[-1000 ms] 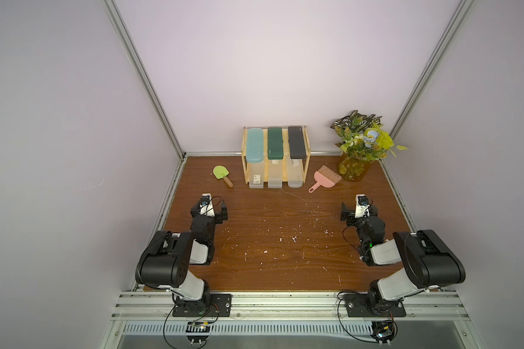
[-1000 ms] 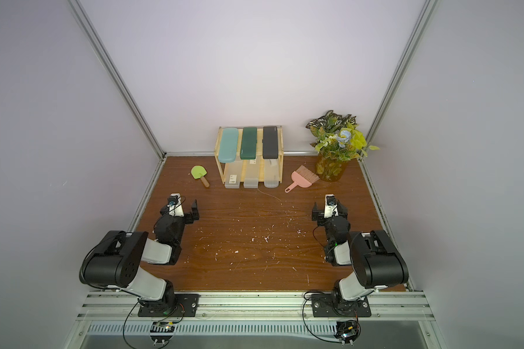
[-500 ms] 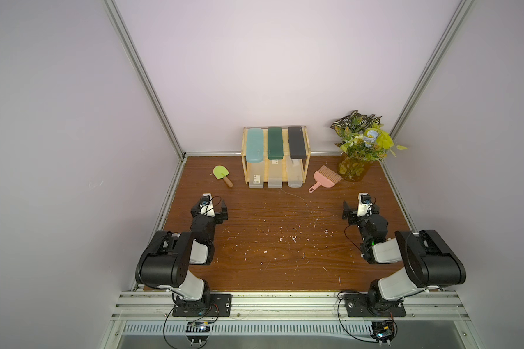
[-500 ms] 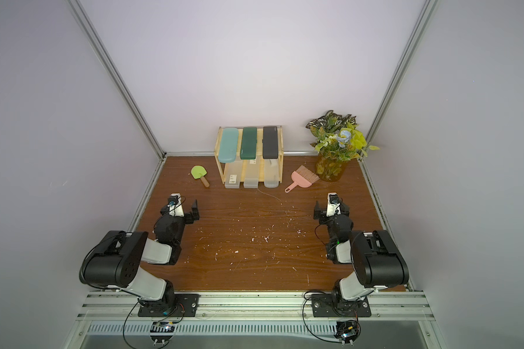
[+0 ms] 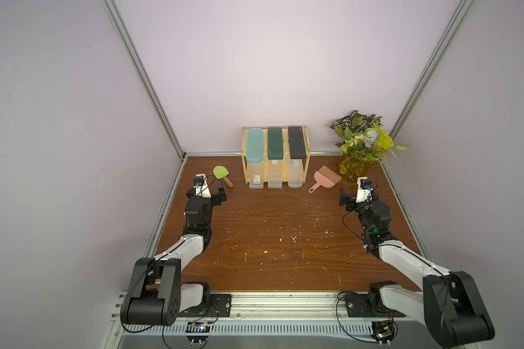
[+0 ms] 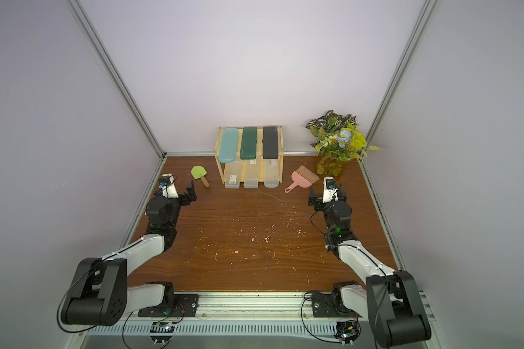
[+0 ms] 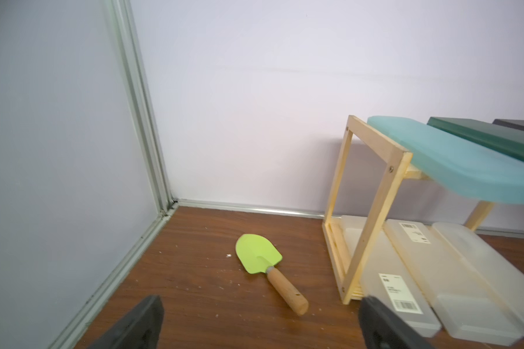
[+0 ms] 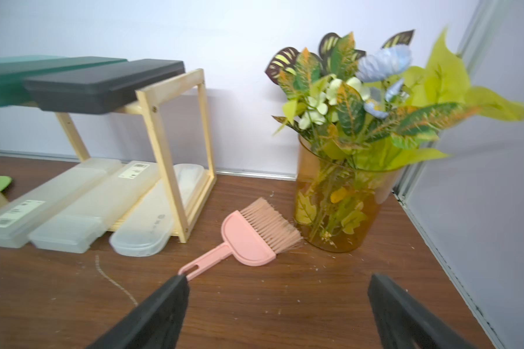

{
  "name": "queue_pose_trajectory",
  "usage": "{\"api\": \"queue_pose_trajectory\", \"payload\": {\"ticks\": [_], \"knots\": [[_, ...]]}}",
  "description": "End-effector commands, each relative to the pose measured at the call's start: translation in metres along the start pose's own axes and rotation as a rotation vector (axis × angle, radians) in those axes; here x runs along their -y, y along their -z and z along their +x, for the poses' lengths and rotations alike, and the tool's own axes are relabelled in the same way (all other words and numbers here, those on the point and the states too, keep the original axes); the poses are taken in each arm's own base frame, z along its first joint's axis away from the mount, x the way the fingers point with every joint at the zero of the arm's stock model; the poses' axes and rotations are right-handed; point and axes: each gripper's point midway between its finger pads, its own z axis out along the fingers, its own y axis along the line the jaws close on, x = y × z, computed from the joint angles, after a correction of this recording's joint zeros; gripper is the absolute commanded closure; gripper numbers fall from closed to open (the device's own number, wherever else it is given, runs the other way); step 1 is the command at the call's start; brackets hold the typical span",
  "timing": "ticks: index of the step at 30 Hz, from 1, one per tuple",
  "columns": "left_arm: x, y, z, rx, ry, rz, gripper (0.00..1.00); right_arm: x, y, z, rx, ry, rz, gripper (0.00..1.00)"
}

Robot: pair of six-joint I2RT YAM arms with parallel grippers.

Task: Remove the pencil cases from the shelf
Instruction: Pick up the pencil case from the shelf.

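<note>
The left pincer (image 7: 262, 305) is held spread and empty beside the green spatula (image 7: 259, 255); the right pincer (image 8: 277, 281) is likewise spread, near the pink brush (image 8: 248, 238). Further off, six pencil cases (image 5: 254, 146) are kept on the shelf (image 5: 307, 164): three coloured above, three frosted below.

The black-and-white left arm (image 5: 188, 247) reaches forward from its base, with the big black shoulder joint nearest the camera and the white forearm angled inward. Its left hand (image 7: 260, 324) points ahead, the two black fingers (image 7: 142, 320) spread wide apart and gripping nothing. The black-and-white right arm (image 5: 401, 258) takes a mirrored pose on the opposite side, forearm stretched forward. Its right hand (image 8: 279, 290) is likewise wide open and holds nothing.
</note>
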Motion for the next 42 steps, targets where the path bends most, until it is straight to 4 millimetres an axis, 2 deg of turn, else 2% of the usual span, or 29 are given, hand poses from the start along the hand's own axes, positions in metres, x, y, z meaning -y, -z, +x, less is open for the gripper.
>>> {"api": "queue_pose_trajectory", "payload": {"ticks": [1,5,8,13,15,22,24,26,28,30,37,42], "knots": [[0.030,-0.007,-0.008,-0.154,0.074,0.118,0.00,-0.030,0.007,-0.021,-0.095,0.032,-0.047,0.00],[0.047,-0.006,-0.052,-0.183,0.057,0.132,0.00,-0.079,0.018,-0.074,-0.071,0.001,-0.180,0.01],[0.054,-0.006,-0.080,-0.198,0.049,0.142,0.00,-0.114,0.013,-0.106,-0.102,0.015,-0.224,0.00],[0.052,-0.017,-0.100,-0.282,0.019,0.094,0.01,-0.155,-0.024,-0.153,-0.206,-0.024,-0.256,0.01],[0.050,-0.022,-0.102,-0.301,0.016,0.075,0.00,-0.166,-0.042,-0.163,-0.240,-0.039,-0.254,0.01],[0.056,-0.032,-0.095,-0.353,0.031,0.073,0.00,-0.200,-0.114,-0.164,-0.400,-0.033,-0.219,0.01],[0.057,-0.033,-0.094,-0.356,0.030,0.066,0.01,-0.206,-0.129,-0.169,-0.399,-0.043,-0.221,0.01],[0.057,-0.034,-0.091,-0.361,0.026,0.058,0.01,-0.206,-0.143,-0.169,-0.386,-0.080,-0.220,0.01],[0.058,-0.034,-0.088,-0.368,0.022,0.057,0.00,-0.203,-0.156,-0.155,-0.414,-0.122,-0.222,0.01],[0.059,-0.035,-0.082,-0.378,0.014,0.055,0.00,-0.200,-0.164,-0.139,-0.434,-0.121,-0.212,0.01],[0.062,-0.042,-0.057,-0.429,0.010,0.062,0.00,-0.189,-0.177,-0.131,-0.432,-0.122,-0.182,0.01],[0.068,-0.046,-0.048,-0.442,0.017,0.073,0.00,-0.188,-0.185,-0.114,-0.464,-0.115,-0.171,0.01]]}}
